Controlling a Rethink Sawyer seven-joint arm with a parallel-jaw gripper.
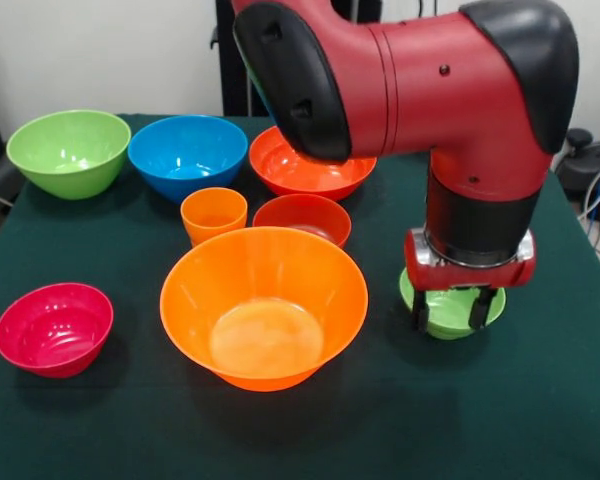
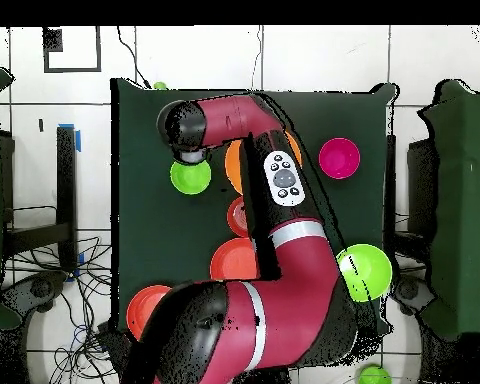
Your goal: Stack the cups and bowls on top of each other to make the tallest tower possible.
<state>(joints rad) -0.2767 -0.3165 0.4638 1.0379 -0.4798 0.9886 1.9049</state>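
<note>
The largest orange bowl (image 1: pixel 265 305) stands upright in the middle of the table, empty. Behind it stand the orange cup (image 1: pixel 213 213) and the small red-orange bowl (image 1: pixel 302 218), side by side and apart. The small green bowl (image 1: pixel 450 308) sits on the cloth to the right; it also shows in the overhead view (image 2: pixel 190 177). My gripper (image 1: pixel 448 312) hangs straight down over this bowl. Its fingers (image 1: pixel 418 312) are apart, low at the bowl's rim, and hold nothing. No pile stands. I cannot see the translucent green cup in the front view.
A large green bowl (image 1: pixel 68 150), a blue bowl (image 1: pixel 187 155) and a wider red-orange bowl (image 1: pixel 310 168) line the far side. A pink bowl (image 1: pixel 53 328) sits at the near left. My arm hides much of the table in the overhead view.
</note>
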